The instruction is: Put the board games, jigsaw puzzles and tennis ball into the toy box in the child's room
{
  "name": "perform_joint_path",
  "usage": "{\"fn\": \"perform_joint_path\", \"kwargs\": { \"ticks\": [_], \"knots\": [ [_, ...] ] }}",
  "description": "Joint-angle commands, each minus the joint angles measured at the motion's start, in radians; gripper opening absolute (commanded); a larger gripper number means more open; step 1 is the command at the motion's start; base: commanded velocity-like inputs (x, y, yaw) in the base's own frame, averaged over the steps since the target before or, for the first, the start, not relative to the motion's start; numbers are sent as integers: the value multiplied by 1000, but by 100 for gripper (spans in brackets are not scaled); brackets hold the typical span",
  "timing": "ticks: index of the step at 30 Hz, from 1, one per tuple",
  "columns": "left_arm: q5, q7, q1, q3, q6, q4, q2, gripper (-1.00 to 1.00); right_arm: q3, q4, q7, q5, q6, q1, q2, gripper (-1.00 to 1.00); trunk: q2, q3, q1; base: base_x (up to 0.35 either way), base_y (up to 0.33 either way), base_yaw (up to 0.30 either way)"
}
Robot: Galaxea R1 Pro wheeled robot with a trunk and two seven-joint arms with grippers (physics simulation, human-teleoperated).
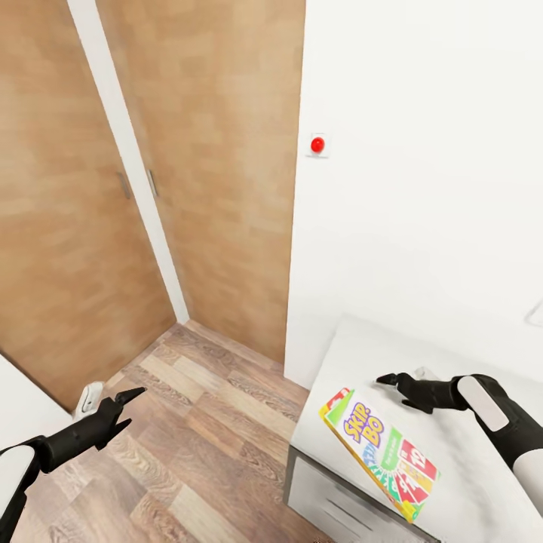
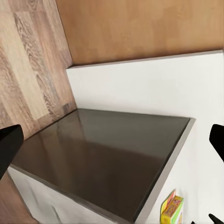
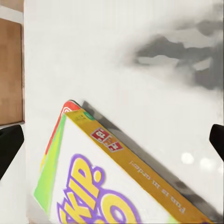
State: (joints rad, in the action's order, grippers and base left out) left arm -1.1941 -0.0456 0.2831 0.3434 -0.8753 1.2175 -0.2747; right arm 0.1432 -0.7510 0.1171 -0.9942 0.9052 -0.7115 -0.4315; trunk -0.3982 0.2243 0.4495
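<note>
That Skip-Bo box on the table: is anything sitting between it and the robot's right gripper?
Nothing visible. The right gripper, open, hovers over bare table just beyond the SKIP-BO box, with only tabletop between them.

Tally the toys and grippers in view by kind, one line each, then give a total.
Board games: 1, the SKIP-BO box lying on the table
Grippers: 2, the left gripper and the right gripper, both open and empty
Total: 3

The yellow-green-red "SKIP-BO" board game (image 1: pixel 381 452) lies flat and askew near the light-grey table's (image 1: pixel 452 362) front edge.
</note>
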Motion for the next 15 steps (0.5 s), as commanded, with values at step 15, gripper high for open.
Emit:
{"fn": "perform_joint_path", "kwargs": {
  "ticks": [15],
  "knots": [
    [4, -5, 1, 2, -5, -1, 0, 100, -34, -9, 9, 10, 9, 0, -6, 100, -2, 2, 1, 3, 35, -265]
  ]
}}
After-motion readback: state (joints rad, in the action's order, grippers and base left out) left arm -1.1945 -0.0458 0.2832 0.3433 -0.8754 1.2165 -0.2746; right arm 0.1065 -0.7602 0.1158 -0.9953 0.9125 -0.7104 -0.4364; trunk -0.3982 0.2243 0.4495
